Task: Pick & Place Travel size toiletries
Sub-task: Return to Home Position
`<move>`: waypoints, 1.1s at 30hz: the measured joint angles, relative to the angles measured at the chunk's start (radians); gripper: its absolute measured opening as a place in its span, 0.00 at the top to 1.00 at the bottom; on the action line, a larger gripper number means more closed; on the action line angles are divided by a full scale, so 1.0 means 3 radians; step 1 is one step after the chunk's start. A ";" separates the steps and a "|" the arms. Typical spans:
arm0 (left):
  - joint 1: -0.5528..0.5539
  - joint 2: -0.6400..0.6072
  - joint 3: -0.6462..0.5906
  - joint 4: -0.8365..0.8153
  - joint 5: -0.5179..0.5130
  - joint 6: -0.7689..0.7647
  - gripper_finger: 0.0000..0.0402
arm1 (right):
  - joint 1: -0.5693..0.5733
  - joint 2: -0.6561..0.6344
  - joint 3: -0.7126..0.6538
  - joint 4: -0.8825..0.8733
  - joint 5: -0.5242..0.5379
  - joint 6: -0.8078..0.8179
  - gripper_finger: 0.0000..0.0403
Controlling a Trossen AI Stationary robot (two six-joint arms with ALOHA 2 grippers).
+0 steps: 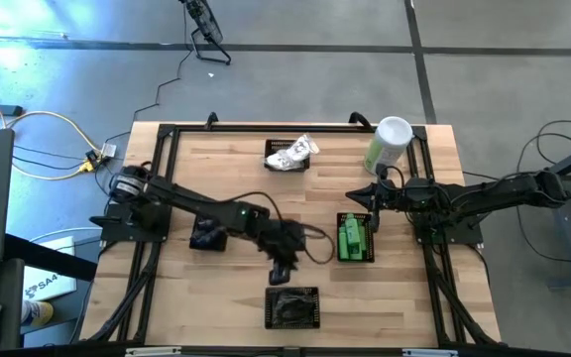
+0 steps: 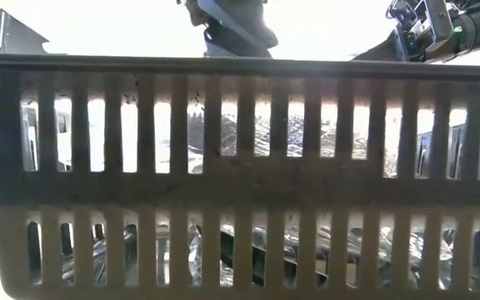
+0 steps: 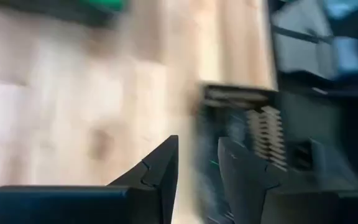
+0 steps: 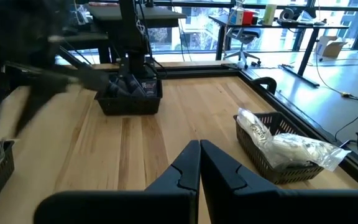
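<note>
Judged near complete: white packets (image 1: 290, 154), green bottles (image 1: 353, 238), dark pieces (image 1: 292, 307) in black bins (image 1: 268, 307). Left gripper (image 1: 284, 266) over table (image 1: 216, 169) centre, fingers slightly parted, empty; right gripper (image 1: 375, 210) beside green bottles, closed, empty. Left to do: retreat home.

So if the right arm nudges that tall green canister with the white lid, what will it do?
Probably tips: the canister appears upright, tall for its base, near a corner of the table. Being round, it would likely roll once down, perhaps off the edge. The right gripper sits close beside it.

Green bottles (image 1: 352, 239) packed in right bin (image 1: 357, 260), white crinkly packets (image 1: 292, 152) in far bin (image 1: 270, 149)
</note>
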 joint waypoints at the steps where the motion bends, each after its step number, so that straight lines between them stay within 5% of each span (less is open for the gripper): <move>1: 0.0022 0.0000 0.0007 0.0003 -0.0121 0.0045 0.72 | 0.0000 -0.0001 0.0000 0.0001 0.0000 0.0000 0.99; 10: 0.0044 0.0000 0.0009 0.0006 -0.1261 0.0424 0.83 | 0.0000 0.0000 0.0000 0.0001 0.0000 0.0000 0.99; 16: 0.0048 0.0000 0.0009 0.0156 -0.1302 0.0761 0.99 | 0.0000 0.0000 0.0000 0.0002 0.0006 0.0000 0.99; 33: 0.0045 0.0000 0.0008 0.0375 -0.1230 0.1051 0.94 | -0.0001 0.0000 0.0000 0.0029 0.0008 -0.0001 0.99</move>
